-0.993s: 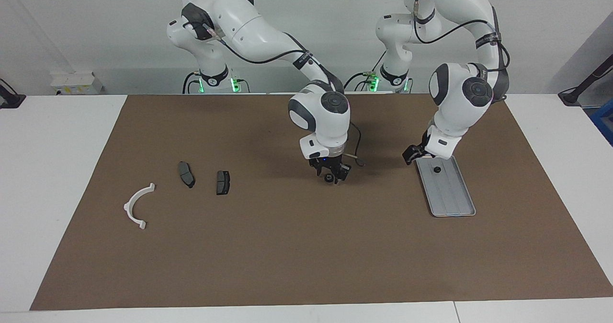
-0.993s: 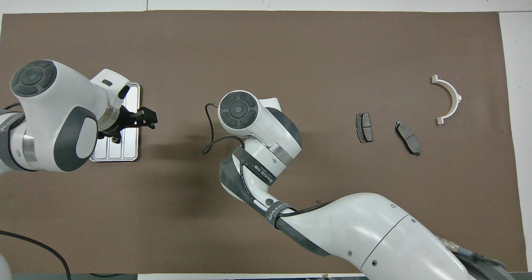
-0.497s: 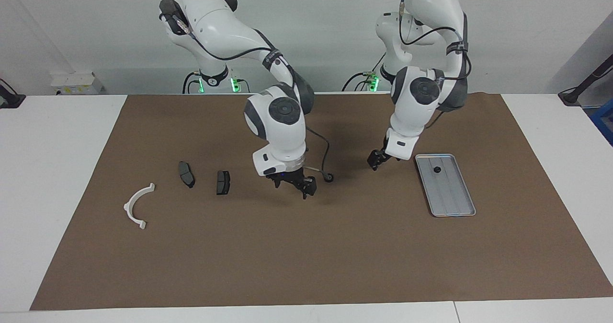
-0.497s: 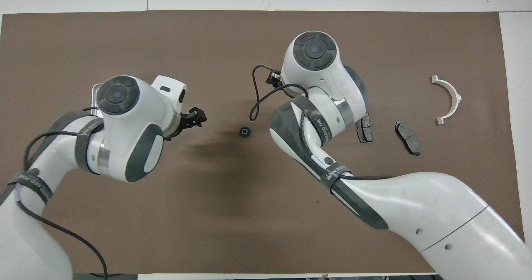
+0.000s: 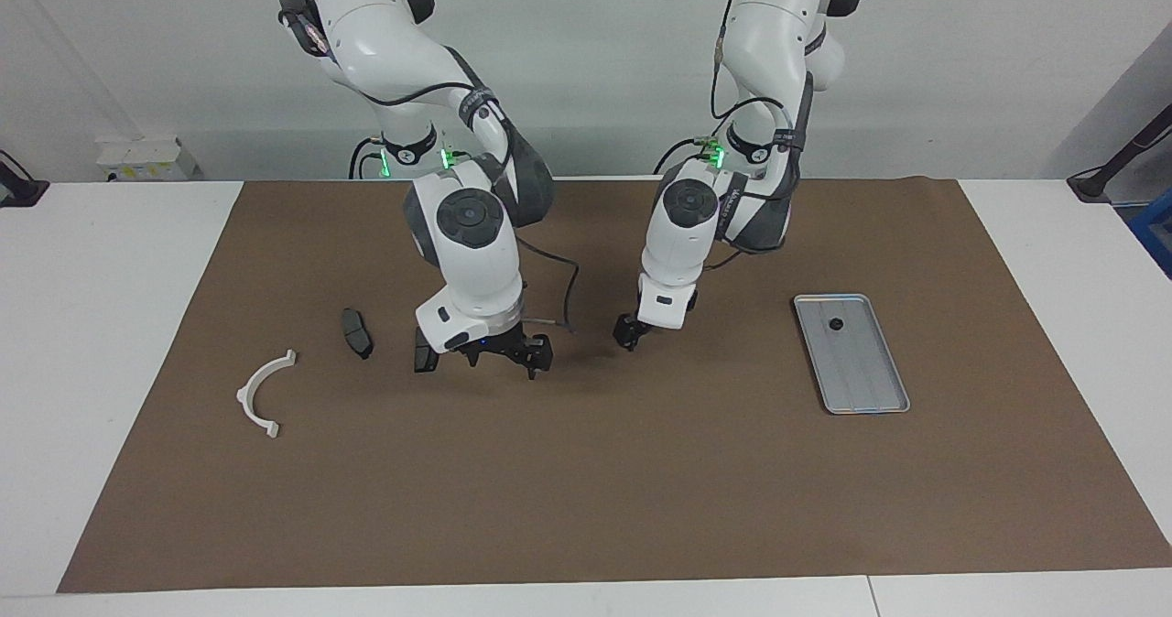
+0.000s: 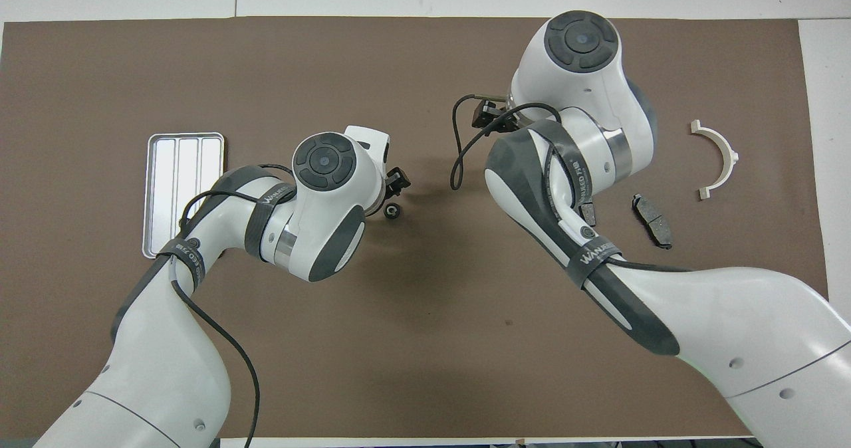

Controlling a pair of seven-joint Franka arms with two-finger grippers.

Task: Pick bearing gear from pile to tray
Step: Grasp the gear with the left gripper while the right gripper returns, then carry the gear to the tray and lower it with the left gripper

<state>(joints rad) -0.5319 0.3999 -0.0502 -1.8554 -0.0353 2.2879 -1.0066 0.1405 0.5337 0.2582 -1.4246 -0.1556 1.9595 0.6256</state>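
Observation:
A small black bearing gear (image 6: 392, 210) lies on the brown mat midway along the table. My left gripper (image 6: 397, 181) hangs low right beside it and hides it in the facing view (image 5: 630, 334); its jaws are open and hold nothing. Over the mat, my right gripper (image 5: 508, 354) is spread open and empty, next to one dark brake-pad plate (image 5: 422, 357) of the pile. The silver ribbed tray (image 5: 865, 388) sits toward the left arm's end. Another black round piece (image 5: 835, 324) rests in it.
Toward the right arm's end lie a second brake-pad plate (image 5: 357, 333) and a white half-ring (image 5: 265, 393). A black cable (image 5: 558, 301) loops off the right wrist. White tabletop borders the brown mat (image 5: 586, 489).
My right gripper let the gear down on the mat and moved off toward the brake-pad plates. My left gripper left the tray and came across to the gear.

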